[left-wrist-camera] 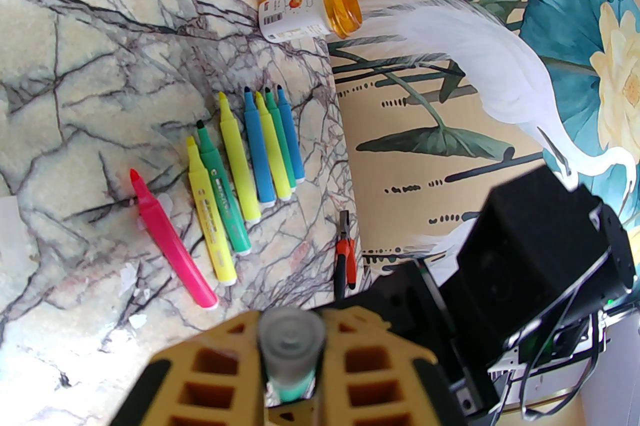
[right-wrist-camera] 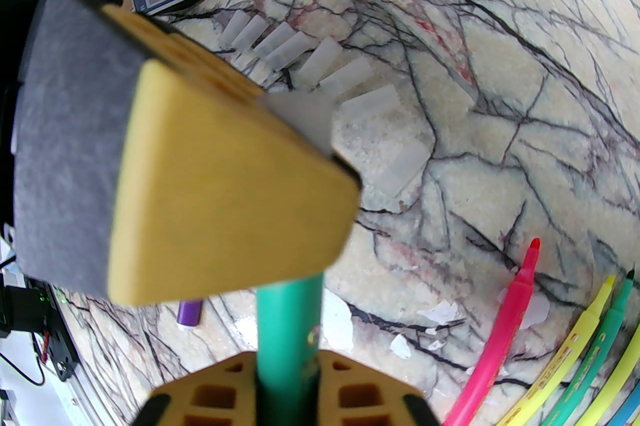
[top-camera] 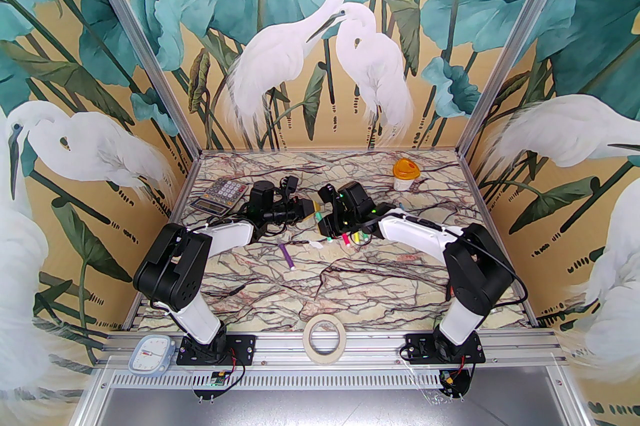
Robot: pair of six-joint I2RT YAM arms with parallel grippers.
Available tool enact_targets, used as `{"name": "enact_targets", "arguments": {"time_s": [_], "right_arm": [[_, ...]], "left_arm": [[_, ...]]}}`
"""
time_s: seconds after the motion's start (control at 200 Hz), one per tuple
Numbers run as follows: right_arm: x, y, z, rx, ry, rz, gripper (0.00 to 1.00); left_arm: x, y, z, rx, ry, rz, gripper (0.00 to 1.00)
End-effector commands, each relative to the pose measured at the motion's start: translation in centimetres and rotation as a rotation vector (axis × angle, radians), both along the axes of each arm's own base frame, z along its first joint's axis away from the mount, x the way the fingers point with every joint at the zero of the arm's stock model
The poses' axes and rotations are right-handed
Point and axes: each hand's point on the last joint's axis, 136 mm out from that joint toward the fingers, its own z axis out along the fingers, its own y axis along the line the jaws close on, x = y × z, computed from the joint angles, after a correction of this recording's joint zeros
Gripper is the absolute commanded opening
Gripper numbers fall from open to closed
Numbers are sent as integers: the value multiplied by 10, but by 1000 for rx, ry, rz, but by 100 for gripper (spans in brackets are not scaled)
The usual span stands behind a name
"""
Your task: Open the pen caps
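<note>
The left end effector (left-wrist-camera: 292, 324) grips the cap (left-wrist-camera: 291, 341), the right end effector (right-wrist-camera: 287, 364) the green pen (right-wrist-camera: 287, 314); an off-axis pull could slip the cap.

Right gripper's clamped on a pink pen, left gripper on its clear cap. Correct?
Not quite. The right gripper is clamped on a green pen, not a pink one; the right wrist view shows it. The pink pen lies loose on the table. The left gripper is on its clear cap, as stated.
</note>
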Motion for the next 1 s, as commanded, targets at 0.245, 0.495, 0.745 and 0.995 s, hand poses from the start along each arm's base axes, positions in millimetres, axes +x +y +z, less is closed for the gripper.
{"name": "enact_targets", "arguments": {"time_s": [0.245,0.495,0.745,0.995], "right_arm": [[-28,-14,-6,28,-9,37,0],[-58,-36,-18,29,-21,53,0],[-63,-45,-21,20,-50,45,0],[-14,-60,-35,-70,-50,-179,0]], "left_arm": [[15,9,31,78,-51,73,0],[42,28,50,74,-45,172,0],[51,34,51,126,-43,208,0],[49,36,15,366,-3,190,0]]}}
